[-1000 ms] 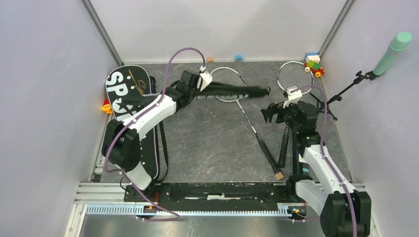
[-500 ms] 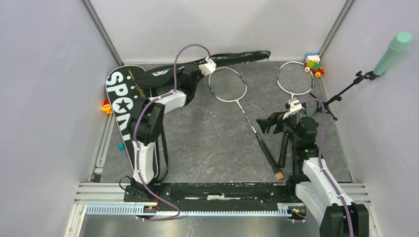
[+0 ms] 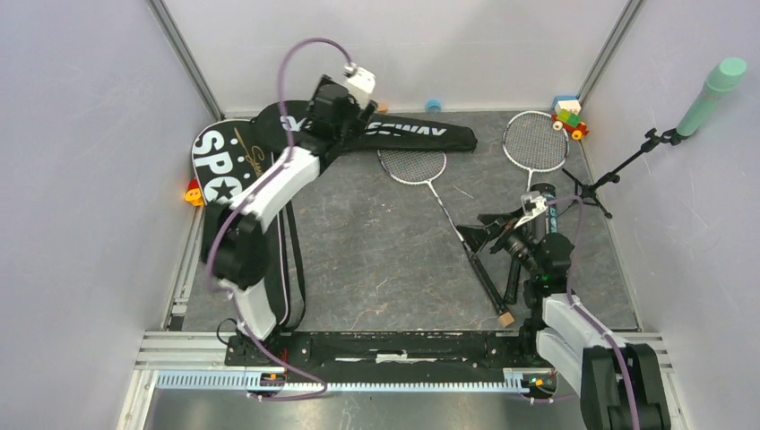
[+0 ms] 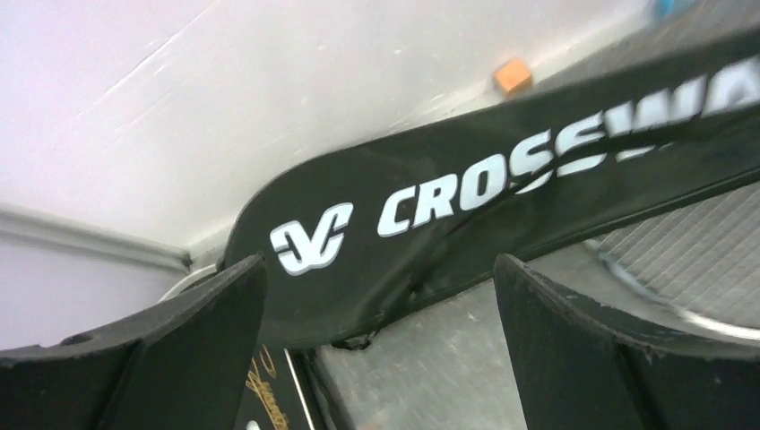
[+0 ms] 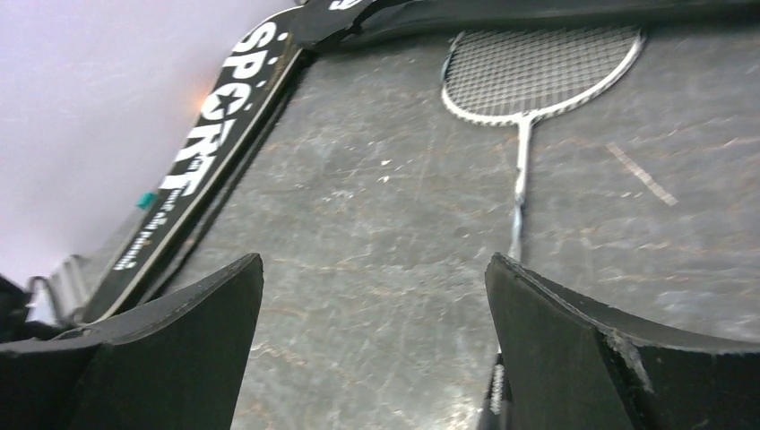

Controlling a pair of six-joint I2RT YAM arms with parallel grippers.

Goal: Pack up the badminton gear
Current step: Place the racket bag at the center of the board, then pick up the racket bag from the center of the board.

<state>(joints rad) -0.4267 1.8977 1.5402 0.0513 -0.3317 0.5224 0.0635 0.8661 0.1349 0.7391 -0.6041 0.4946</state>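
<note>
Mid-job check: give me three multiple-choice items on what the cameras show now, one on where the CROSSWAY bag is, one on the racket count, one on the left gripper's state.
1. Where does the CROSSWAY bag lie?
A. along the far edge, by the back wall
B. at the near edge, by the arm bases
C. under the microphone stand

2. How many rackets lie unpacked?
A. one
B. two
C. four

3. What state is the left gripper in?
A. shut on a racket handle
B. open, gripping nothing
C. shut on a shuttlecock

Answers:
1 A: the top view shows it stretched along the back wall.
2 B: two stringed heads lie bare.
3 B: the left wrist view shows its fingers wide apart, with the bag beyond them.
</note>
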